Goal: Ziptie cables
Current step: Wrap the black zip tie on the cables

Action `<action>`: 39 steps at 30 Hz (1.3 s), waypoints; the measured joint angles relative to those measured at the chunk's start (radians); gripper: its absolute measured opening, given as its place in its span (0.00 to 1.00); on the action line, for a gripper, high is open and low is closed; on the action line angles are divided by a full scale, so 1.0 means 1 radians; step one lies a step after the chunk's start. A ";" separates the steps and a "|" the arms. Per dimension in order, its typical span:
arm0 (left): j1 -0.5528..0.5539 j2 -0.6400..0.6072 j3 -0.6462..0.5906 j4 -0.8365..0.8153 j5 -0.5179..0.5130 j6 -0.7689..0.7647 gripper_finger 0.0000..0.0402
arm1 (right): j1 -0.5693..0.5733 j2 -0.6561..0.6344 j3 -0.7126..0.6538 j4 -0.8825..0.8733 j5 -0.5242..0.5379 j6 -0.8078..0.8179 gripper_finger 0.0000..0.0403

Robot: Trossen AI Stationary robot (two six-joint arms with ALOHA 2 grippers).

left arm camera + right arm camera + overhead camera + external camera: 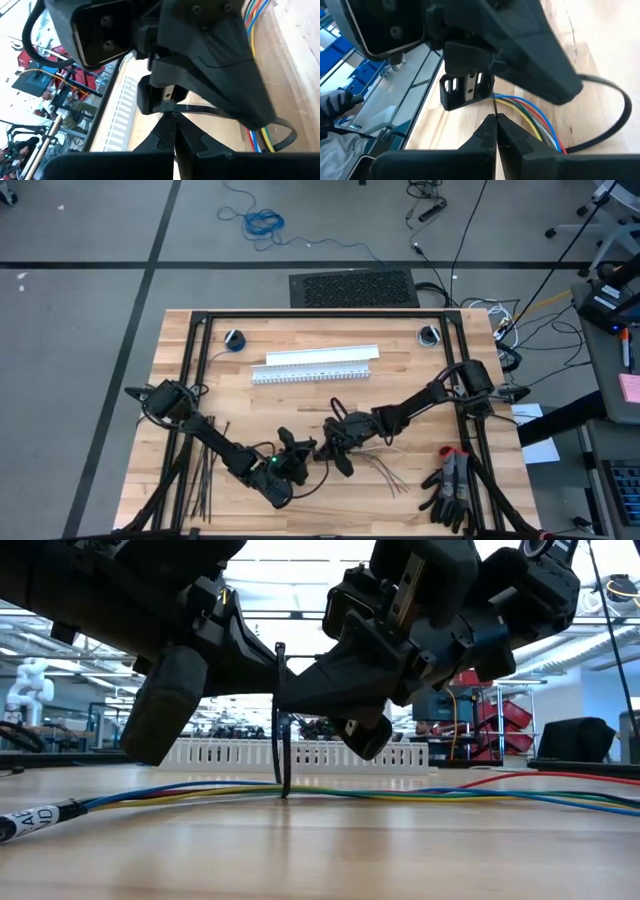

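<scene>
Lying nearest the table's (400, 395) front edge on the left arm's side, spare zipties (204, 480) fan out in a loose heap on the wood. Across from them, on the right arm's side, a pair of dark gloves (448, 488) with red cuffs rests near the front corner.

Just beyond, between heap and gloves, the cables (400, 794) lie flat on the boards: blue, yellow, green and red wires run side by side, their ends splay toward the gloves, and a labelled tip lies at the other end. A single ziptie (283, 740) stands upright over them, its lower end looped around the bundle.

Both arms meet over that spot. The left gripper (173, 120) has its fingers pressed together with the thin black strip caught between the tips. The right gripper (495, 117), facing it from the other side, is likewise pinched tight, its tips closed on the strip just above the wires. The two grippers are almost touching.

Farther back, mid-table, a white slotted channel (315, 368) lies crosswise beside its flat cover; whether anything sits in its trough cannot be told. At the far corners two small round fittings (234, 339) sit inside the black frame (320, 314) that rims the table.

Beyond the table a dark mat (352, 288) lies on the floor, and farther off a blue coil (264, 222).
</scene>
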 joint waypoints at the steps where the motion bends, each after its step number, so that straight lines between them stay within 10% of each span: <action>1: 0.000 0.000 0.000 -0.002 0.002 0.000 0.00 | -0.002 0.000 0.000 0.004 0.000 0.000 0.00; 25: -0.024 0.005 0.000 -0.089 0.013 -0.102 0.00 | -0.044 0.003 -0.002 0.061 -0.028 -0.002 0.00; 39: -0.024 0.008 0.000 -0.085 0.035 -0.101 0.00 | -0.003 -0.001 0.002 0.091 -0.043 -0.049 0.19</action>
